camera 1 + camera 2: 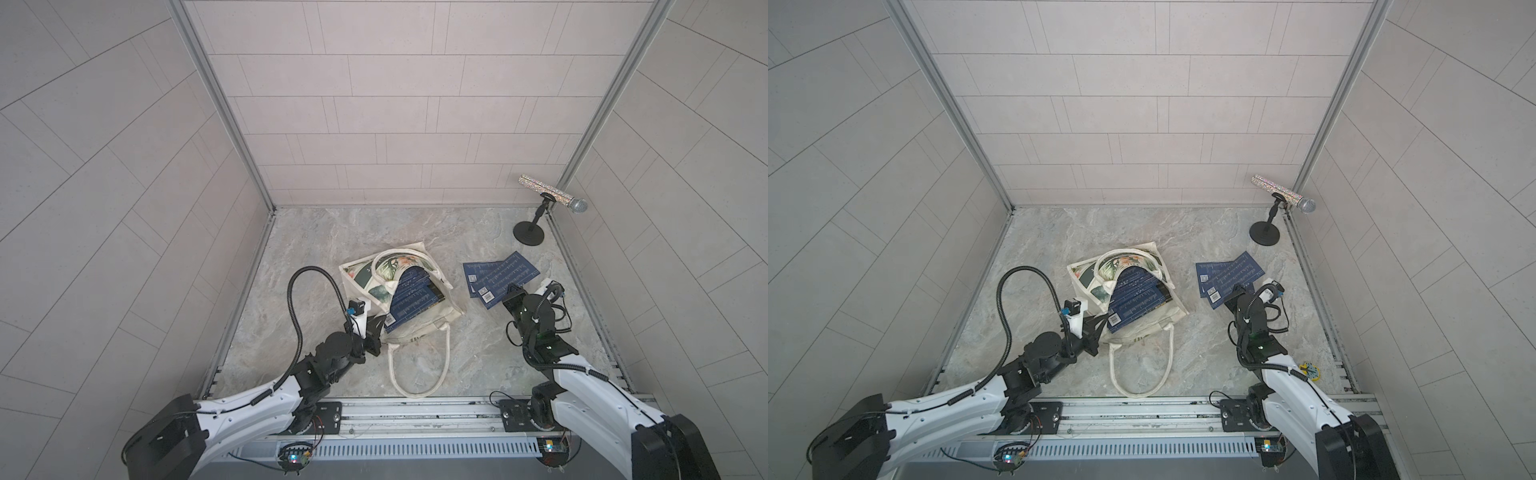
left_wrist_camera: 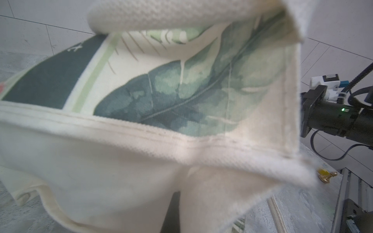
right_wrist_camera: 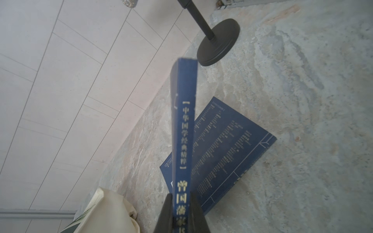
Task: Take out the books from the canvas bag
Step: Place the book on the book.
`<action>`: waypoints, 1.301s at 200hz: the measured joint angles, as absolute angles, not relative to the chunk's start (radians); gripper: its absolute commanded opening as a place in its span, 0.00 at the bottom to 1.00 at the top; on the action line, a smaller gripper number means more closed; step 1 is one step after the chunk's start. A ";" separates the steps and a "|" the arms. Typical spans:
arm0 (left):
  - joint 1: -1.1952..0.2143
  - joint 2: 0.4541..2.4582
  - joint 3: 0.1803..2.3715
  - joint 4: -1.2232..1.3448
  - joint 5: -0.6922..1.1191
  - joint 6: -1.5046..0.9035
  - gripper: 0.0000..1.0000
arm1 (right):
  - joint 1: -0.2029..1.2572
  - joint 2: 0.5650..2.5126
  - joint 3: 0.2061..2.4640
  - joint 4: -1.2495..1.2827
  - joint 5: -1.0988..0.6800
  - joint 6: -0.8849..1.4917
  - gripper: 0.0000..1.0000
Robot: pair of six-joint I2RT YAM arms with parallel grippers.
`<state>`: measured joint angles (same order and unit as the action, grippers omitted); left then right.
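The cream canvas bag (image 1: pixel 432 309) with green leaf print lies on its side mid-table in both top views, mouth toward me. Several navy books (image 1: pixel 411 301) (image 1: pixel 1136 301) stick out of its mouth. My left gripper (image 1: pixel 379 328) (image 1: pixel 1098 327) is shut on the bag's left rim; canvas (image 2: pixel 181 96) fills the left wrist view and hides most of the jaws. Right of the bag, navy books (image 1: pixel 494 272) (image 1: pixel 1227 270) lie on the table. My right gripper (image 1: pixel 512 293) (image 3: pixel 181 198) is shut on a navy book (image 3: pixel 183 129) by its spine, just above a flat book (image 3: pixel 228 149).
A glittery microphone (image 1: pixel 552 194) on a black round-based stand (image 1: pixel 528 233) (image 3: pixel 219 43) occupies the far right corner. A long bag handle (image 1: pixel 419 365) loops toward the front rail (image 1: pixel 415 409). A small yellow object (image 1: pixel 1310 370) lies near the right arm's base. Tiled walls close in three sides.
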<state>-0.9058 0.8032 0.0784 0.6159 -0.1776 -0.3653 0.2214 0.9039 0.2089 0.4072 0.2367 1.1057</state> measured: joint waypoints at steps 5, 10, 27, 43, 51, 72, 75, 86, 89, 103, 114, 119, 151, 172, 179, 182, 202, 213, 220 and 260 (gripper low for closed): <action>-0.906 0.804 0.078 0.616 -0.177 -0.366 0.00 | 0.221 0.923 0.209 0.420 0.242 1.116 0.00; -0.906 0.805 0.078 0.616 -0.176 -0.366 0.00 | 0.221 0.942 0.209 0.433 0.246 1.126 0.00; -0.906 0.809 0.078 0.616 -0.174 -0.366 0.00 | 0.219 1.010 0.209 0.484 0.256 1.155 0.00; -0.906 0.809 0.078 0.616 -0.172 -0.365 0.00 | 0.218 1.068 0.211 0.518 0.270 1.185 0.00; -0.906 0.809 0.078 0.616 -0.172 -0.365 0.00 | 0.217 1.096 0.212 0.530 0.279 1.201 0.00; -0.906 0.812 0.078 0.616 -0.169 -0.365 0.00 | 0.215 1.165 0.221 0.564 0.298 1.237 0.00; -0.906 0.812 0.078 0.616 -0.168 -0.365 0.00 | 0.215 1.174 0.222 0.568 0.300 1.242 0.00; -0.906 0.813 0.078 0.616 -0.167 -0.365 0.00 | 0.215 1.208 0.227 0.587 0.306 1.269 0.00; -0.906 0.813 0.078 0.616 -0.167 -0.365 0.00 | 0.215 1.216 0.229 0.591 0.307 1.275 0.00; -0.906 0.815 0.078 0.616 -0.165 -0.365 0.00 | 0.215 1.271 0.239 0.633 0.312 1.301 0.00; -0.906 0.815 0.078 0.616 -0.163 -0.365 0.00 | 0.215 1.317 0.252 0.667 0.311 1.316 0.01; -0.906 0.816 0.078 0.616 -0.163 -0.365 0.00 | 0.215 1.338 0.258 0.682 0.310 1.322 0.02; -0.906 0.817 0.079 0.616 -0.161 -0.365 0.00 | 0.215 1.442 0.289 0.771 0.294 1.362 0.16; -0.906 0.817 0.079 0.617 -0.160 -0.364 0.00 | 0.215 1.472 0.287 0.813 0.292 1.384 0.23; -0.906 0.818 0.079 0.617 -0.160 -0.364 0.00 | 0.215 1.471 0.286 0.812 0.293 1.390 0.25; -0.906 0.818 0.079 0.617 -0.160 -0.364 0.00 | 0.215 1.470 0.285 0.812 0.294 1.390 0.26; -0.906 0.822 0.080 0.617 -0.158 -0.364 0.00 | 0.215 1.452 0.283 0.802 0.296 1.399 0.32; -0.906 0.826 0.081 0.618 -0.157 -0.364 0.00 | 0.215 1.439 0.282 0.795 0.296 1.406 0.37; -0.906 0.829 0.081 0.619 -0.155 -0.364 0.00 | 0.215 1.429 0.281 0.786 0.296 1.407 0.40; -0.906 0.835 0.081 0.622 -0.149 -0.362 0.00 | 0.216 1.359 0.275 0.713 0.286 1.422 0.64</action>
<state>-0.9058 0.8349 0.0807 0.6216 -0.1493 -0.3618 0.2157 1.3590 0.2752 0.7132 0.2859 1.4216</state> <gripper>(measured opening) 0.063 0.545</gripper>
